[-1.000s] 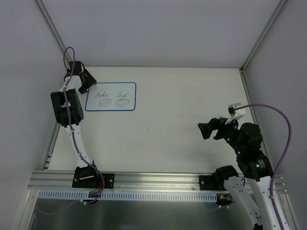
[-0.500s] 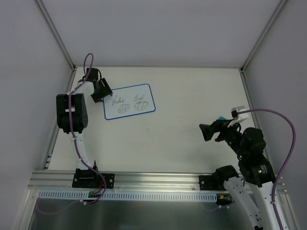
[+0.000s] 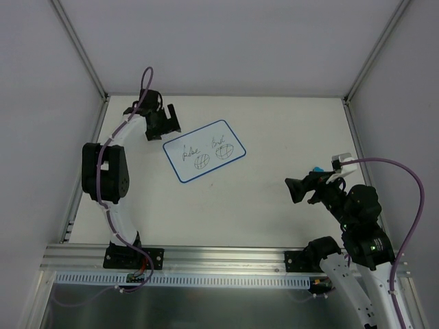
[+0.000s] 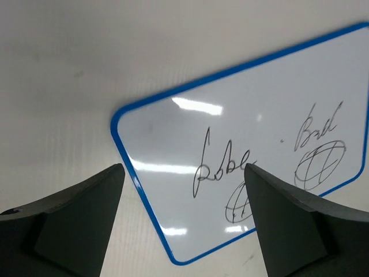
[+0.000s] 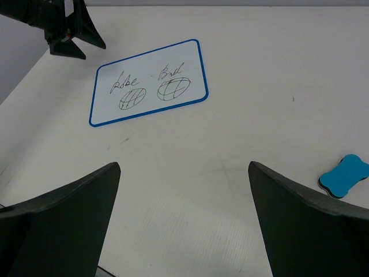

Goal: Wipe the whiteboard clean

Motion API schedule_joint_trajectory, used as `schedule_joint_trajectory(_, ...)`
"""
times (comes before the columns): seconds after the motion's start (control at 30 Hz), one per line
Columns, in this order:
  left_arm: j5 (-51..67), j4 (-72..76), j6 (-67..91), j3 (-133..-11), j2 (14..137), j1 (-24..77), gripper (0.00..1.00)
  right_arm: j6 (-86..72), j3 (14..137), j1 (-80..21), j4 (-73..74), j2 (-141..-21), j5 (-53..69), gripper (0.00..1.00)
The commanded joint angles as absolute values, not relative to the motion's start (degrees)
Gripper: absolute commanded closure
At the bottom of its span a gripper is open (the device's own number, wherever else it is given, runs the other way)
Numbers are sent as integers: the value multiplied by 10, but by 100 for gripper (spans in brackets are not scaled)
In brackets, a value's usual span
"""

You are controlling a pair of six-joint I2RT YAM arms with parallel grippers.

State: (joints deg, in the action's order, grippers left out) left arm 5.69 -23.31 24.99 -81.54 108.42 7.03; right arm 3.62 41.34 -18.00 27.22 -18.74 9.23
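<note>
1. Left pincer (image 3: 170, 123) hung at the far-left corner of the surface (image 3: 240, 219), its jaws apart and holding nothing.
2. Just beside it, the whiteboard (image 3: 204, 151) lay flat and skewed in the far-left part of the surface, bearing two black scribbles and two hatched circles.
3. The right pincer (image 3: 291, 190) hovered near the right edge with its jaws wide apart and empty.
4. A blue eraser (image 5: 343, 176) lay on the surface close by, clear of its fingers.

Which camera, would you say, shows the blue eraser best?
The right wrist view: the eraser lies unobstructed on the table. The top view shows only a blue sliver; the left wrist view misses it.
</note>
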Motion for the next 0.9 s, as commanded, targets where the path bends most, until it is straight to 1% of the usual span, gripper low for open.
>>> schedule_joint_trajectory(0.0,57,-221,180,-908,1107,62,11,37,412,-185,247,-191,96,1)
schedule_joint_trajectory(0.13,96,-220,129,-1003,1171,62,11,41,410,-185,248,-190,100,1)
schedule_joint_trajectory(0.3,144,-221,88,-1063,1233,62,10,43,408,-186,248,-186,105,1)
schedule_joint_trajectory(0.43,181,-221,93,-1103,1266,62,11,44,408,-187,249,-192,109,1)
schedule_joint_trajectory(0.6,215,-221,105,-1125,1302,62,13,44,409,-187,249,-203,119,1)
schedule_joint_trajectory(0.87,242,-220,112,-1116,1328,69,17,43,409,-188,248,-210,130,1)
